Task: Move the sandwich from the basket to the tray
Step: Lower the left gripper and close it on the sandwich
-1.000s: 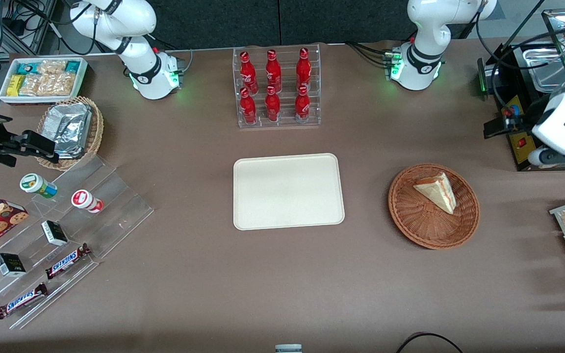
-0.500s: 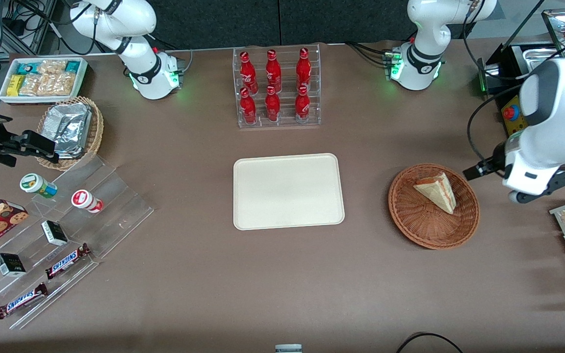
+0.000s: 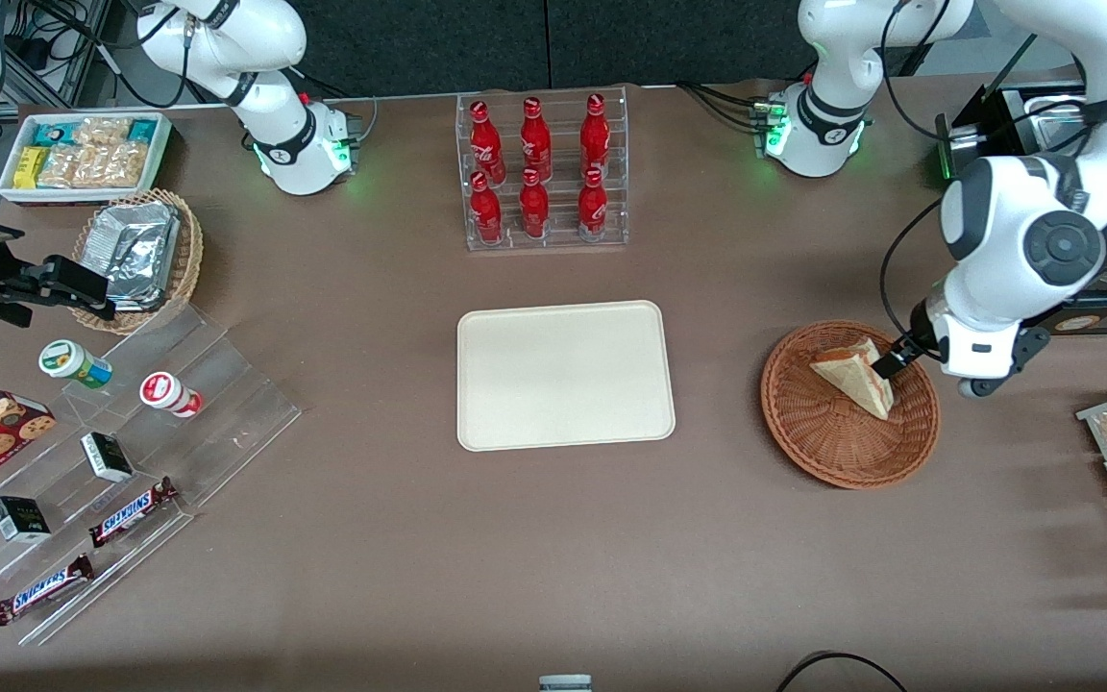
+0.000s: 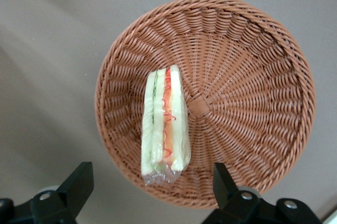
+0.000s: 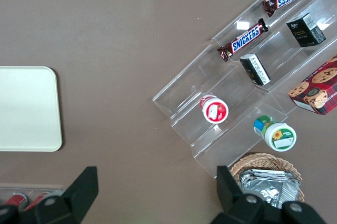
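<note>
My pincer (image 4: 147,190) hangs released above the basket (image 4: 247,76); the sandwich (image 4: 164,124) lies just beneath, long axis running between the fingers, so I judge a straight descent.

Reddish-brown woven wicker forms the basket (image 4: 247,103), its ribbed weave rough and matt. The sandwich (image 4: 165,124) in it lies in clear, glossy plastic film over soft pale bread. The gripper (image 4: 150,190), above the basket with its 2 fingers spread, has matt black plastic fingers (image 4: 79,182). The tray (image 3: 565,374) looks smooth, matt cream plastic on a matt brown table (image 3: 553,538).
</note>
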{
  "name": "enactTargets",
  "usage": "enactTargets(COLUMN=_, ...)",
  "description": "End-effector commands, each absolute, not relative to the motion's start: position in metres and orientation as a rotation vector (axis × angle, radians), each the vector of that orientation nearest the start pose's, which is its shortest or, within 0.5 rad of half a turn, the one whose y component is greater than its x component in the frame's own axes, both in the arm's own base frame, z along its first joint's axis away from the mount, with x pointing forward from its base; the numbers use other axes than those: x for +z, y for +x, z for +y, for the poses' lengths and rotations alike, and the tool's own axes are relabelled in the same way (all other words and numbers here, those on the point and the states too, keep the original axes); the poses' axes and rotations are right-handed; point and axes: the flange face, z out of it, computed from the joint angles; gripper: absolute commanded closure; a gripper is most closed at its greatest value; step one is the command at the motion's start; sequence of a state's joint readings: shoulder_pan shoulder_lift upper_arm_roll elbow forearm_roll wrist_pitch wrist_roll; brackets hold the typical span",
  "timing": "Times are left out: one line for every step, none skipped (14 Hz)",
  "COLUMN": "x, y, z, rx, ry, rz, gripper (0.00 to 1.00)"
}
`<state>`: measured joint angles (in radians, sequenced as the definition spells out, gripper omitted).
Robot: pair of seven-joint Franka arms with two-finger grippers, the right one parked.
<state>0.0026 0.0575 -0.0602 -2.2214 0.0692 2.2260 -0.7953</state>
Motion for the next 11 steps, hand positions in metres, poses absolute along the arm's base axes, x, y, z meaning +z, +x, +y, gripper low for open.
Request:
enactTargets(x=0.330, y=0.506, z=-0.030, rx=-0.079, ry=-2.893, rz=-1.119, gripper=0.00)
enactTargets(x=0.321, y=0.501, z=-0.030, rx=-0.104, ry=-2.899, rz=-1.133, gripper=0.00)
enactTargets(x=0.311, y=0.496, z=-0.030, rx=-0.128, ry=-2.909, rz=-1.135, gripper=0.00)
enactTargets(x=0.304, y=0.495, z=-0.031, rx=-0.166, ry=-2.922, rz=-1.144, gripper=0.00)
enactTargets(x=0.296, y=0.495, z=-0.031, rx=-0.179, ry=-2.925, rz=-1.162, gripper=0.00)
enactTargets(x=0.291, y=0.496, z=-0.032, rx=-0.182, ry=-2.920, rz=-1.183, gripper=0.00)
enactTargets(x=0.290, y=0.496, z=-0.032, rx=-0.184, ry=-2.918, rz=-1.192, gripper=0.00)
enactTargets(x=0.289, y=0.496, z=-0.032, rx=-0.181, ry=-2.918, rz=-1.192, gripper=0.00)
enactTargets(x=0.285, y=0.496, z=-0.033, rx=-0.176, ry=-2.919, rz=-1.190, gripper=0.00)
enactTargets(x=0.280, y=0.497, z=-0.033, rx=-0.184, ry=-2.922, rz=-1.192, gripper=0.00)
enactTargets(x=0.271, y=0.496, z=-0.034, rx=-0.174, ry=-2.922, rz=-1.192, gripper=0.00)
